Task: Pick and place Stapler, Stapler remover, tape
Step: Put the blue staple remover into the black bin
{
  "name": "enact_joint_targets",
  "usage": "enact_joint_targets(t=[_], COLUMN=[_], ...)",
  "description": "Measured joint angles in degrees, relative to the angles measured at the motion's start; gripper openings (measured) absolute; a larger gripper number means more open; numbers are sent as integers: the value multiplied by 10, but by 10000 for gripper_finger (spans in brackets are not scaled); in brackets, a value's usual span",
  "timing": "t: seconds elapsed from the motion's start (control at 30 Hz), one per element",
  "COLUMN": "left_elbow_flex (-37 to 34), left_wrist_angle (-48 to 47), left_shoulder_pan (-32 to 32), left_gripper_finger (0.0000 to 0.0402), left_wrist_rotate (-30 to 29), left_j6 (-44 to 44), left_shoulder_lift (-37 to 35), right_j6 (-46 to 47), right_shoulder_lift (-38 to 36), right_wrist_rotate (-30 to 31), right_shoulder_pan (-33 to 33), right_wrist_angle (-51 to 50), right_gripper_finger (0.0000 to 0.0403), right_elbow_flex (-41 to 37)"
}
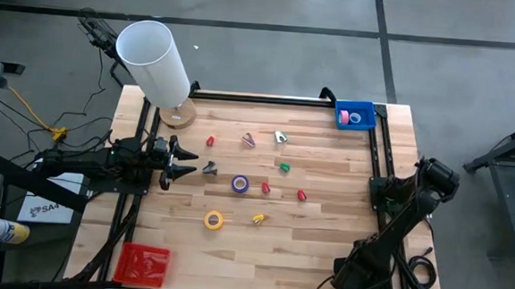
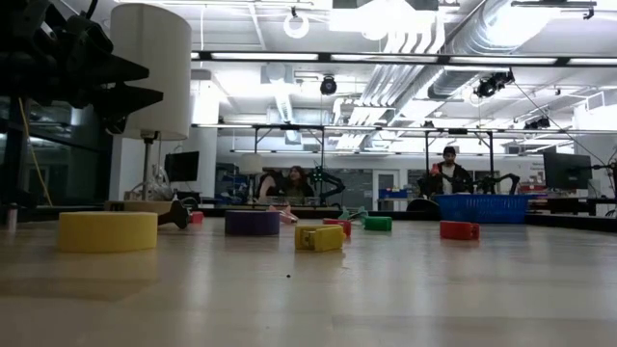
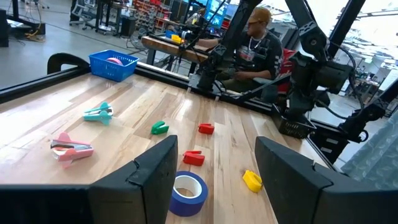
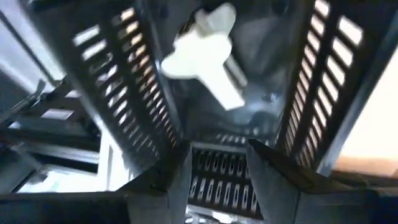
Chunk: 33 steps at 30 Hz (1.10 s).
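A purple-blue tape roll (image 1: 240, 185) (image 3: 188, 193) and a yellow tape roll (image 1: 213, 220) (image 2: 107, 231) lie flat on the wooden table. A pink tape roll (image 3: 115, 60) sits in the blue basket (image 1: 355, 115). Claw-shaped stapler removers, pink (image 3: 71, 149) and teal (image 3: 98, 112), lie at mid-table among small red (image 3: 193, 158), green (image 3: 159, 128) and yellow (image 3: 252, 180) stapler-like pieces. My left gripper (image 1: 171, 162) (image 3: 214, 186) hovers level at the table's left edge, open and empty. My right gripper (image 4: 217, 168) stands open over a slatted container holding a white T-shaped thing (image 4: 208, 53).
A white lamp shade (image 1: 155, 62) on a wooden foot (image 1: 177, 114) stands at the far left corner. A red basket (image 1: 141, 265) sits at the near left corner. The right arm (image 1: 416, 194) is folded beside the table's right edge. People sit at benches beyond the table.
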Motion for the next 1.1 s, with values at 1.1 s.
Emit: enact_joint_targets(t=[1.1], left_elbow_flex=[0], left_wrist_angle=[0], left_shoulder_pan=[0], left_gripper_finger=[213], left_wrist_rotate=[0], left_j6=[0], left_shoulder_lift=[0], right_j6=[192], right_shoulder_lift=[-210], right_wrist_rotate=[349], right_shoulder_pan=[-125], right_wrist_angle=[-98], right_gripper_finger=[146], right_elbow_flex=[0])
